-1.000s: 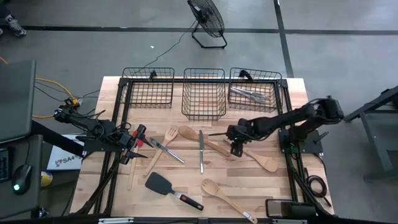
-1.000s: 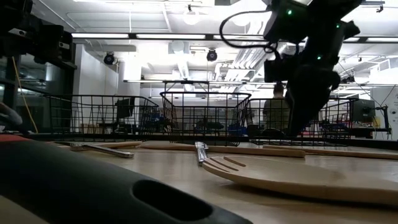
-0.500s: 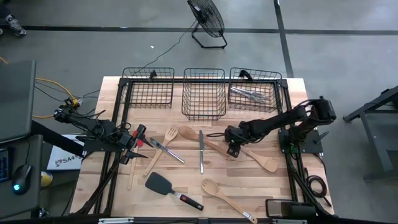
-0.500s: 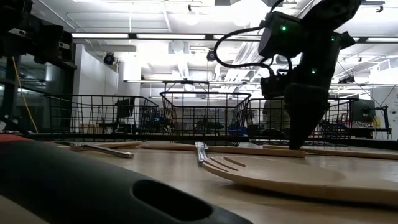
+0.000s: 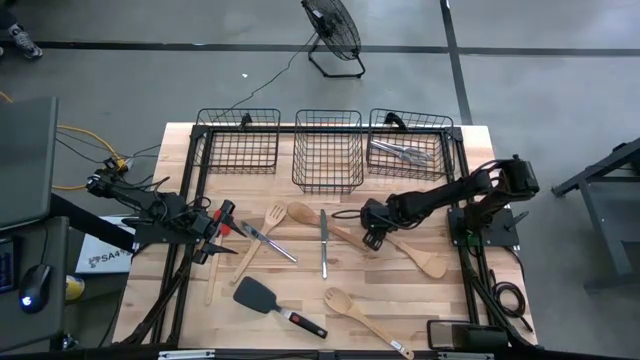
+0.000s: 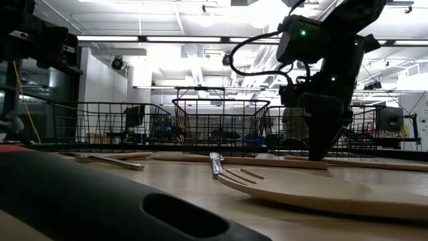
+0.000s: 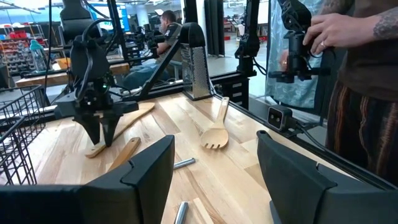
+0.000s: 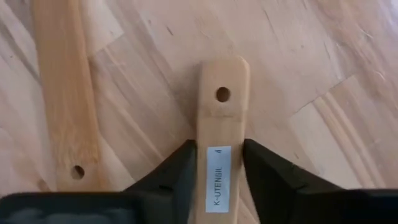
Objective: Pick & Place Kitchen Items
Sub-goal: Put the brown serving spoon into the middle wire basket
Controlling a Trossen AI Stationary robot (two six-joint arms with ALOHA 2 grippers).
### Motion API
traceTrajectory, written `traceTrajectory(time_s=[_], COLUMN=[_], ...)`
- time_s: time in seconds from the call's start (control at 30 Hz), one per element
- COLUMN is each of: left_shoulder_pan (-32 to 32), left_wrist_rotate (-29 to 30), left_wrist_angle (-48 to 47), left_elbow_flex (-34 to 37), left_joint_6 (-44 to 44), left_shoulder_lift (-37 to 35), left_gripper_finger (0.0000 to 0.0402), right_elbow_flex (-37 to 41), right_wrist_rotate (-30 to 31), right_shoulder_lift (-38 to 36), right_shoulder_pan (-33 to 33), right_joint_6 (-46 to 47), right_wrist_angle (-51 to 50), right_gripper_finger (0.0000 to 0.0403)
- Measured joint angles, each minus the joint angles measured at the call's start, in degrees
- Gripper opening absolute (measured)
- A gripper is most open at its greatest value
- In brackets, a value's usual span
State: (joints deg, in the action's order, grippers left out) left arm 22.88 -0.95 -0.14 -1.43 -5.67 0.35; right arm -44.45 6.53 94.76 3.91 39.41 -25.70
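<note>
Between our right gripper's (image 8: 219,171) fingers (image 8: 177,168) lies the labelled handle of a wooden spatula (image 8: 222,106), both pads pressed against its sides, flat on the table (image 5: 400,290) mid-right. Beside it rests another wooden handle (image 8: 62,93). Farther left, our left gripper (image 7: 214,171) waits, half open.

A pale wooden table (image 5: 440,300) carries three black wire baskets (image 5: 328,150) along its far edge. Nearer lie a wooden spoon, a wooden spatula, a wooden fork (image 5: 270,222), a metal knife (image 5: 323,243), a black turner (image 5: 262,296) and another wooden fork (image 5: 345,305) by the near edge
</note>
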Motion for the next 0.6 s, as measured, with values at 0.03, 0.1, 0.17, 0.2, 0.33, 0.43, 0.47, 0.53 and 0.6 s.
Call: traceTrajectory(time_s=[0.03, 0.1, 0.17, 0.2, 0.33, 0.43, 0.47, 0.53, 0.6], left_shoulder_pan=[0.01, -0.01, 0.00, 0.01, 0.01, 0.00, -0.01, -0.01, -0.01], left_wrist_rotate=[0.00, 0.00, 0.00, 0.00, 0.00, 0.00, 0.00, 0.00, 0.00], left_wrist_angle=[0.00, 0.00, 0.00, 0.00, 0.00, 0.00, 0.00, 0.00, 0.00], left_elbow_flex=[0.02, 0.00, 0.00, 0.01, 0.02, 0.01, 0.01, 0.02, 0.00], left_joint_6=[-0.02, 0.00, -0.02, -0.01, -0.02, 0.00, 0.00, -0.01, -0.01], left_shoulder_lift=[0.00, 0.01, 0.00, 0.00, -0.01, 0.00, 0.01, 0.01, 0.00], left_gripper_finger=[0.0227, 0.0227, 0.0227, 0.0227, 0.0227, 0.0227, 0.0227, 0.0227, 0.0227], right_elbow_flex=[0.00, 0.00, 0.00, 0.00, 0.09, 0.15, 0.24, 0.46, 0.48], right_wrist_rotate=[-0.03, 0.00, -0.10, -0.17, -1.13, -2.15, -2.46, -4.76, -6.10], right_shoulder_lift=[0.00, 0.00, 0.00, 0.00, -0.43, -1.86, -2.45, -3.78, -5.13], right_shoulder_pan=[-0.01, 0.04, 0.02, 0.02, -0.03, -0.08, -0.10, -0.42, -0.77], right_joint_6=[0.01, 0.15, 1.04, 1.54, 2.85, 2.99, 3.02, 3.07, 3.19], right_wrist_angle=[-0.05, -0.07, -0.11, -0.10, 0.13, 0.54, 0.50, 0.08, 0.12], right_gripper_finger=[0.0107, 0.0084, 0.0082, 0.0082, 0.0082, 0.0082, 0.0082, 0.0082, 0.0082])
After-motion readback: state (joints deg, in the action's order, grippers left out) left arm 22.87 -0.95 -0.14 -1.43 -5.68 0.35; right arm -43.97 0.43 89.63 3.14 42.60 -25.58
